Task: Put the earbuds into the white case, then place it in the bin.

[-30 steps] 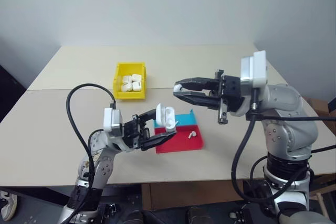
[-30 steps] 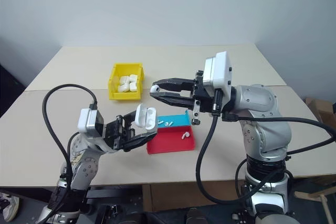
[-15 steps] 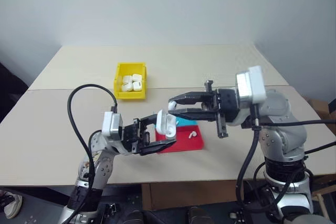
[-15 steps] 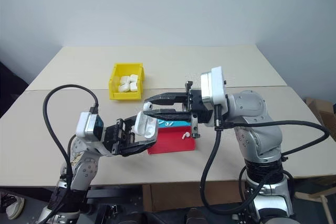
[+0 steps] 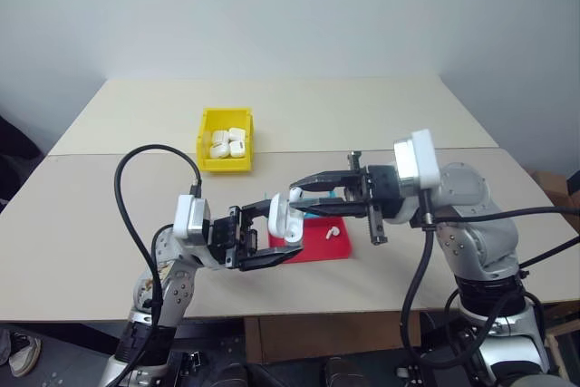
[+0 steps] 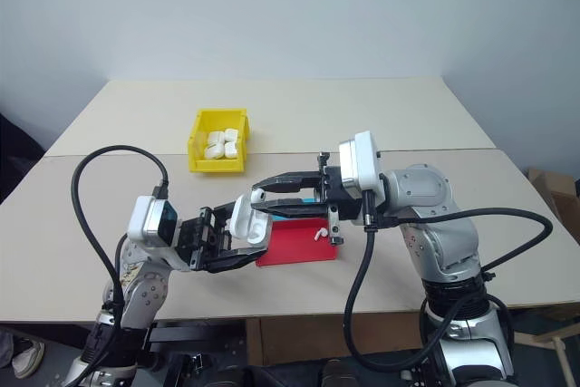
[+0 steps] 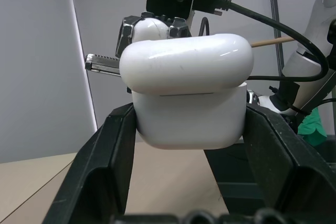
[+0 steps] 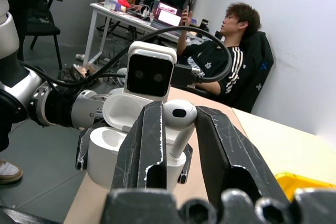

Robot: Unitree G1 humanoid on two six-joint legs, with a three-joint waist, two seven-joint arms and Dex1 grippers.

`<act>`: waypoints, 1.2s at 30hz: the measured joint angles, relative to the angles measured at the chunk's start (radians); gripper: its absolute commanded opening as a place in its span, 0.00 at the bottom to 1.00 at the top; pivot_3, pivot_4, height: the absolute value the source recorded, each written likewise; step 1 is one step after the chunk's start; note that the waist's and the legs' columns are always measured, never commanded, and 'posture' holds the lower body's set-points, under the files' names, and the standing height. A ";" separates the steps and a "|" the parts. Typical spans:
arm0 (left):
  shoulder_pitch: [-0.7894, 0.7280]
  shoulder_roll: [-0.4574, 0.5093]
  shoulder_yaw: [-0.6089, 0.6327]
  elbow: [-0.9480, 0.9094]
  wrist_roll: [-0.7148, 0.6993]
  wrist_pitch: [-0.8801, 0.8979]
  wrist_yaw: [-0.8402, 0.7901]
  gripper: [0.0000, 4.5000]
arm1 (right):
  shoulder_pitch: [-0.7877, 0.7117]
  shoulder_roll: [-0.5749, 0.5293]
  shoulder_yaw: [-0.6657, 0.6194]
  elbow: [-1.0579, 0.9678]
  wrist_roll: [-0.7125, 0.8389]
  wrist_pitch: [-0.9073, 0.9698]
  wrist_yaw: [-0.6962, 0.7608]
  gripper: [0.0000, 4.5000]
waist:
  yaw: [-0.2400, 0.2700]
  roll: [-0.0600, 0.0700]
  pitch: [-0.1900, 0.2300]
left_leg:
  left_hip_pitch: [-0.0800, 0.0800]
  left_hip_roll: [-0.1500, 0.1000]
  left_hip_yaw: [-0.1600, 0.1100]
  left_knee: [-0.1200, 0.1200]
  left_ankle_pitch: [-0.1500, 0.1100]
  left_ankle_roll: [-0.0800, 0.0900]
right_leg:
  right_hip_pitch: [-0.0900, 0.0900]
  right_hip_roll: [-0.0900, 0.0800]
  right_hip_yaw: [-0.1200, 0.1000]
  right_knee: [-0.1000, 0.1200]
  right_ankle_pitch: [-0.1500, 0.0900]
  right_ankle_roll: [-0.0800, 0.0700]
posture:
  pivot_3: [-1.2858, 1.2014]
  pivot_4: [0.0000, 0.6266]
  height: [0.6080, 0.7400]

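Head views: the left gripper clamps the white case, lid open, above the table. The right gripper pinches an earbud at the case's 12 o'clock. A second earbud lies on the red tray; the yellow bin sits at 11 o'clock.
Left wrist view: case wedged between black fingers.
Right wrist view: earbud held over the open case; two people sit behind.
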 measured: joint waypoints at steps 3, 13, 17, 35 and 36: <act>0.000 0.000 0.000 0.000 0.002 0.000 0.000 0.62 | 0.002 -0.004 0.010 0.003 -0.002 -0.017 0.000 0.15 | 0.000 0.000 0.000 | 0.000 0.000 0.000 0.000 0.000 0.000 | 0.000 0.000 0.000 0.000 0.000 0.000 | 0.52 0.24 1.00; 0.000 -0.010 -0.001 0.000 0.022 -0.003 -0.002 0.62 | 0.018 -0.021 0.043 0.007 -0.022 -0.051 0.000 0.15 | 0.000 0.000 0.000 | 0.000 0.000 0.000 0.000 0.000 0.000 | 0.000 0.000 0.000 0.000 0.000 0.000 | 0.52 0.24 1.00; 0.001 -0.010 0.000 0.002 0.023 -0.003 -0.007 0.62 | 0.019 -0.023 0.047 0.009 -0.035 -0.068 0.000 0.15 | 0.001 0.000 0.000 | 0.000 0.000 0.000 0.000 0.000 0.000 | 0.000 0.000 0.000 0.000 0.000 0.000 | 0.52 0.24 1.00; 0.001 -0.022 0.009 0.045 0.062 -0.058 -0.025 0.62 | 0.035 -0.086 0.060 0.026 -0.058 -0.133 0.018 0.44 | 0.002 0.000 0.000 | 0.000 0.000 0.000 0.000 0.000 0.000 | 0.000 0.000 0.000 0.000 0.000 0.000 | 0.52 0.24 1.00; 0.002 -0.014 0.012 0.052 0.065 -0.074 -0.035 0.62 | 0.031 -0.107 0.059 0.027 -0.043 -0.113 0.022 0.44 | 0.001 0.000 0.000 | 0.000 0.000 0.000 0.000 0.000 0.000 | 0.000 0.000 0.000 0.000 0.000 0.000 | 0.52 0.24 1.00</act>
